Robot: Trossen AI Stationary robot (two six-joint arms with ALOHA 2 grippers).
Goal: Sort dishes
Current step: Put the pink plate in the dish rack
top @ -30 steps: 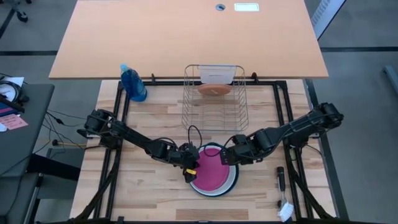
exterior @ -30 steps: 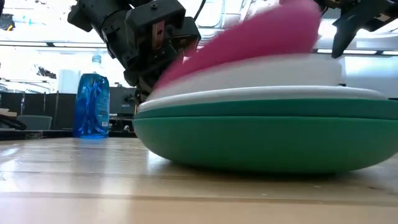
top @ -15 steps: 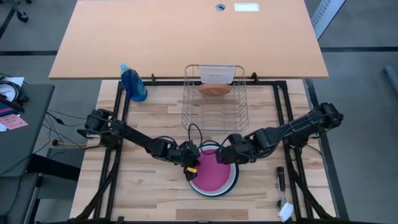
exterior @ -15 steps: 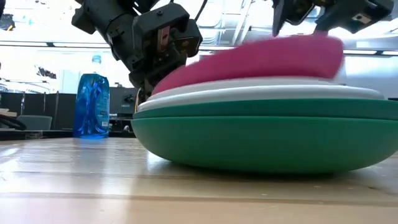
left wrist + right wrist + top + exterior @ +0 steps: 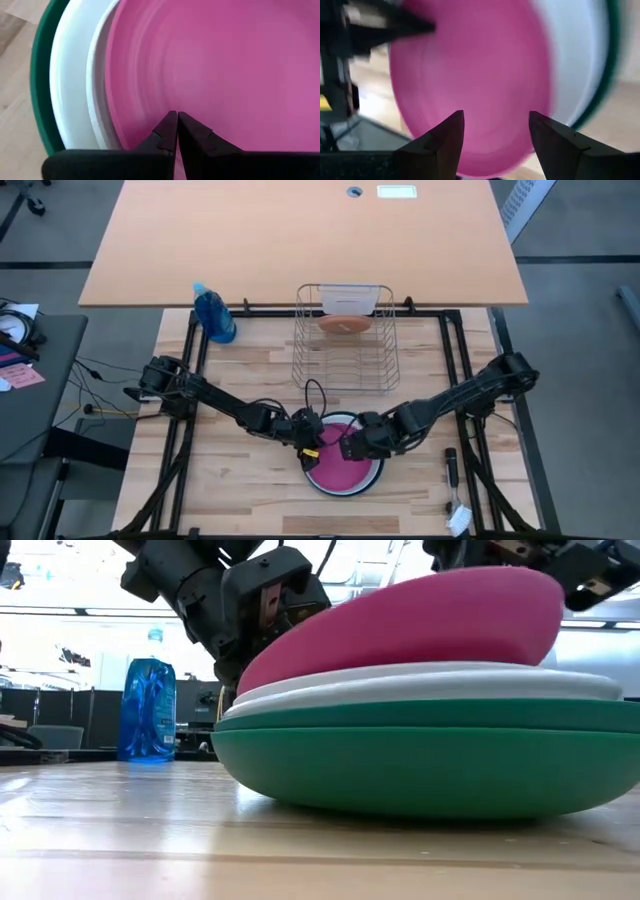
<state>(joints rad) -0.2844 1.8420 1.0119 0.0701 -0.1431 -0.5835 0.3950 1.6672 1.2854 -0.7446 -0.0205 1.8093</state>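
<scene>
Tilting on the stack, the pink plate [image 5: 420, 625] has its left edge pinched by the left gripper [image 5: 308, 442]; the right gripper [image 5: 352, 448], fingers apart, hovers over its opposite rim.

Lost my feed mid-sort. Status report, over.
Left gripper shut on round magenta-pink plate rim, tilting it off white plates. Right gripper open over it. Nothing obstructing.
</scene>
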